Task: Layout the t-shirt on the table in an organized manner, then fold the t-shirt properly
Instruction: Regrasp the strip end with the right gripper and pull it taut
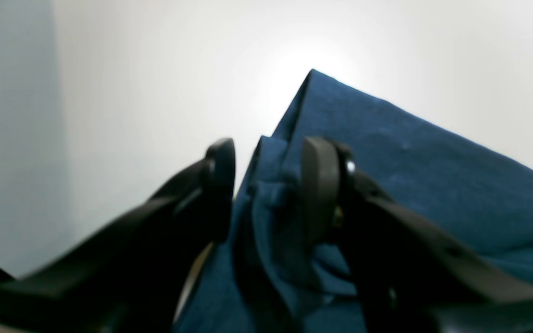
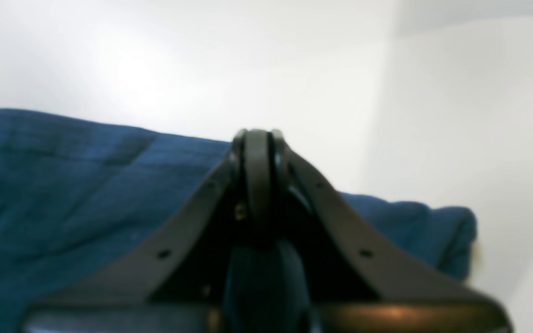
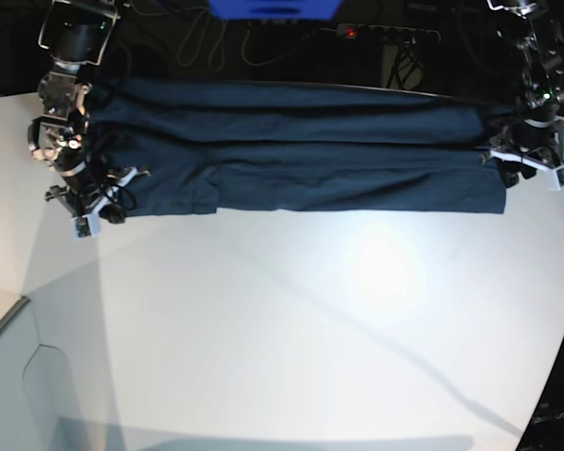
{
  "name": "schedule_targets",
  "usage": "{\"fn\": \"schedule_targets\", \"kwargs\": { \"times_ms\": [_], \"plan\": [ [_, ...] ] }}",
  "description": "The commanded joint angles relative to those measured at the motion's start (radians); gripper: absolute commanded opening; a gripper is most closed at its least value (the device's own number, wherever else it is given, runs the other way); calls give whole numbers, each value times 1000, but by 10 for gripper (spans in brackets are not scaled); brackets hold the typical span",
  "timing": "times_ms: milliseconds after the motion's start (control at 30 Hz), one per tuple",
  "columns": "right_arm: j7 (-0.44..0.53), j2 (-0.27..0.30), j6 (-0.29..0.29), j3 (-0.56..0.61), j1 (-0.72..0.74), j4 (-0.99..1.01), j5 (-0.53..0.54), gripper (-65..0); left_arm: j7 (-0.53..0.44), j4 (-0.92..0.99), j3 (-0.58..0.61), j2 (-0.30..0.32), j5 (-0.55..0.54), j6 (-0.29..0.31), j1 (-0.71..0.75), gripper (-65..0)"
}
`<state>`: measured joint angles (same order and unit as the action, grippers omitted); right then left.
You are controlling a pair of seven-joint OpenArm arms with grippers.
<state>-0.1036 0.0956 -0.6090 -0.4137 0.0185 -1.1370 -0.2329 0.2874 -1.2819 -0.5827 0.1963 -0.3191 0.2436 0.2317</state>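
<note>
- My right gripper [image 2: 258,138] has its jaws pressed fully together, over the navy t-shirt [image 2: 63,185]; whether any cloth is pinched between the tips I cannot tell from the blurred wrist view.
- My left gripper [image 1: 269,162] stands partly open, with a bunched fold of the t-shirt [image 1: 410,185] rising between its jaws and touching the inner face of one finger [image 1: 319,185].
- In the base view the t-shirt [image 3: 301,150] lies as a long, narrow folded band along the far edge of the table [image 3: 291,329].
- The right gripper [image 3: 99,202] is at one end of the band, the left gripper [image 3: 526,160] at the other.
- The table's near side shows glossy white.
</note>
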Motion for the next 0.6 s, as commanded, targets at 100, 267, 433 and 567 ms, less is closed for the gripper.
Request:
{"fn": "schedule_targets", "kwargs": {
  "times_ms": [100,267,433,567],
  "plan": [
    [29,5,-4,-4,-30,-113,14,-650,-21,-12,-6,13,-7,0,-7,-415],
    [29,-26,-4,-6,-111,-259,16,-650,-21,-12,-6,13,-7,0,-7,-415],
    [29,-67,-4,-6,-239,-387,17,-650,-21,-12,-6,12,-7,0,-7,-415],
    [29,-87,-4,-6,-312,-447,17,-650,-21,-14,-6,12,-7,0,-7,-415]
  ]
}}
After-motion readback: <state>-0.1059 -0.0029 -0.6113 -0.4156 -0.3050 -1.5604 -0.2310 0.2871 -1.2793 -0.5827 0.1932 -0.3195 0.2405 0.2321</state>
